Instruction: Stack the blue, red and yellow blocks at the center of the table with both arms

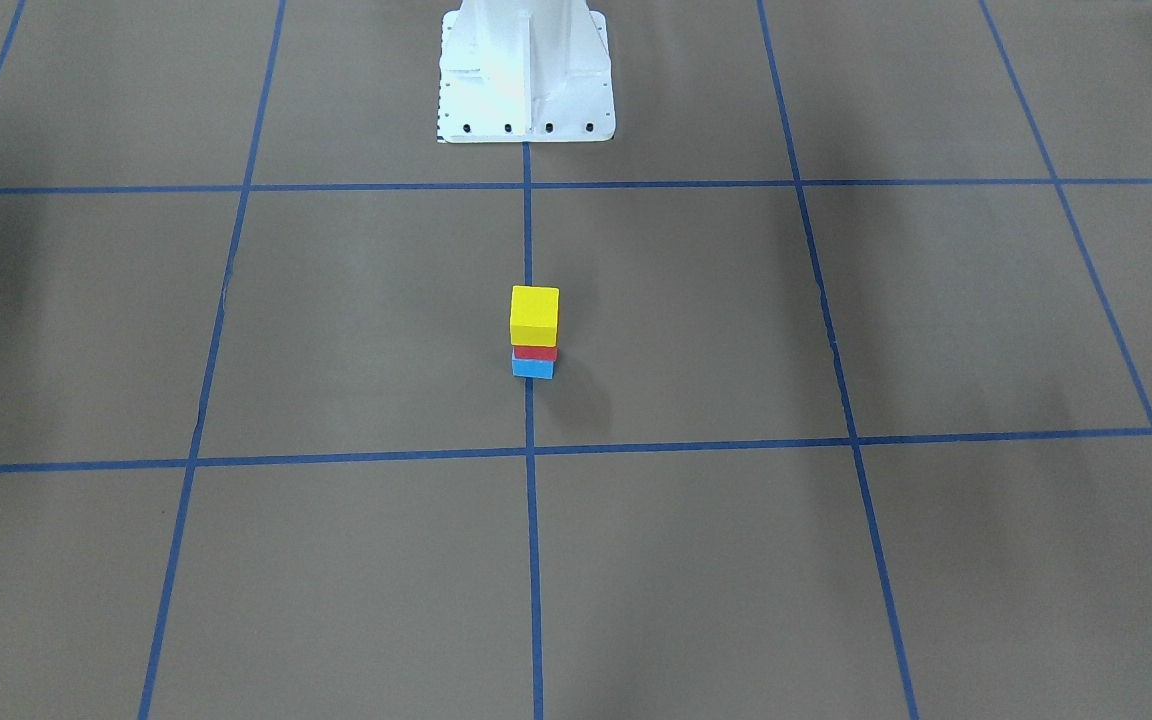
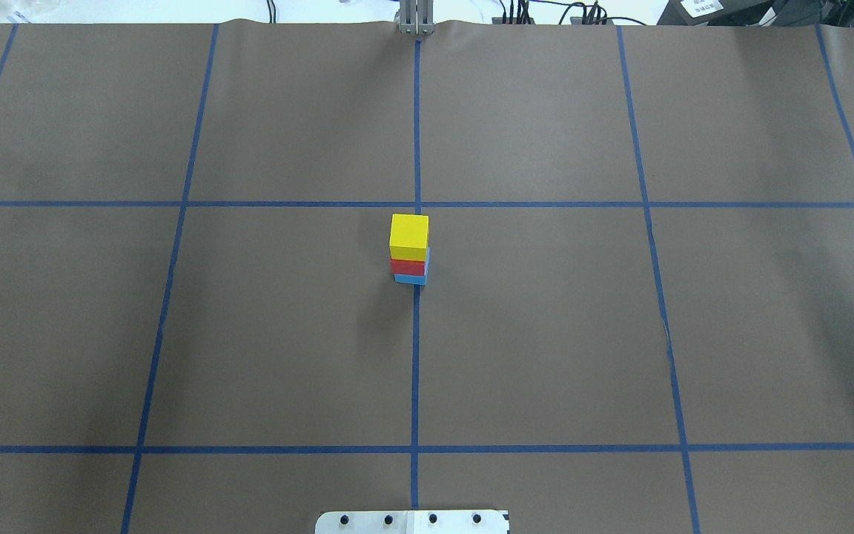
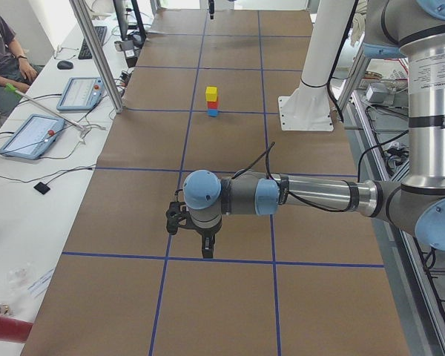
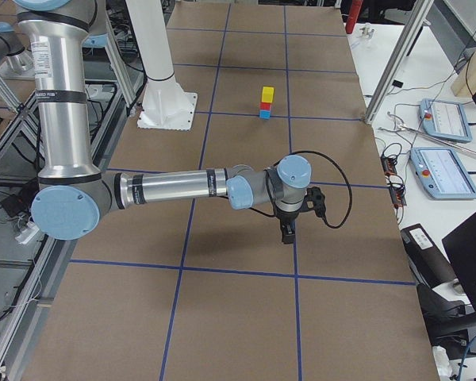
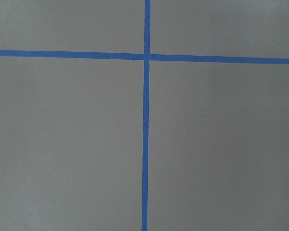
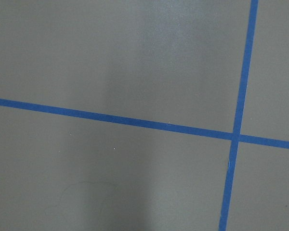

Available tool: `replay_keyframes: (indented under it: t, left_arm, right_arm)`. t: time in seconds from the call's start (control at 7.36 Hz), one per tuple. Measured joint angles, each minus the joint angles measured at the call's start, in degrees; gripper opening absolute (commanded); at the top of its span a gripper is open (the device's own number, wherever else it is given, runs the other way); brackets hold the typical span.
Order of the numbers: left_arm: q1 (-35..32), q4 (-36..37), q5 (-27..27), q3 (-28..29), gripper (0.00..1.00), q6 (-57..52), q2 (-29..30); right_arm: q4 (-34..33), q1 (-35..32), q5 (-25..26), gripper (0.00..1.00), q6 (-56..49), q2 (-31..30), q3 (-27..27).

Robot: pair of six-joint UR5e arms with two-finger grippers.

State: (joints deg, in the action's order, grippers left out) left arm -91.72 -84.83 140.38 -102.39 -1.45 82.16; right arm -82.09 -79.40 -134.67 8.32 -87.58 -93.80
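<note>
Left fingers (image 3: 207,248) and right fingers (image 4: 286,234): gap cannot be told; yellow block (image 1: 534,314), topmost at the desk (image 1: 736,330) centre, looks light, rigid; grip opposite side faces.

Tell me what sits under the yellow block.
Under the yellow block lies the red block, then the blue block, resting on the table. Their touching faces are covered and cannot be seen.

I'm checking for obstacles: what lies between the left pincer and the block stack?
In the exterior left view, only bare table crossed by blue tape lines lies between the left pincer and the block stack.
</note>
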Motion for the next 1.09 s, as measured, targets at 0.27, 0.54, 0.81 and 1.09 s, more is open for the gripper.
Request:
replay_keyframes:
  t: [0.27,0.54,0.81,1.09]
  left_arm:
    - [-0.07,-0.29,-1.01,-0.82,1.0,-0.11,-0.04]
    - [-0.05,-0.39,-4.3,-1.41,1.0,-2.76,-0.07]
    - [-0.04,-0.37,-5.36,-1.4,1.0,-3.94,-0.61]
    - [-0.04,-0.34,-5.39,-1.0,1.0,-3.67,-0.82]
  right_arm:
    - [-2.31,-0.48,0.06,1.0,-1.33,0.88,-0.27]
    - [-6.37,-1.81,1.4,1.0,-5.92,2.3,-0.43]
    - [-9.0,-3.47,2.4,1.0,-9.01,3.2,-0.77]
    - [-9.51,-4.76,2.55,1.0,-9.85,3.34,-1.34]
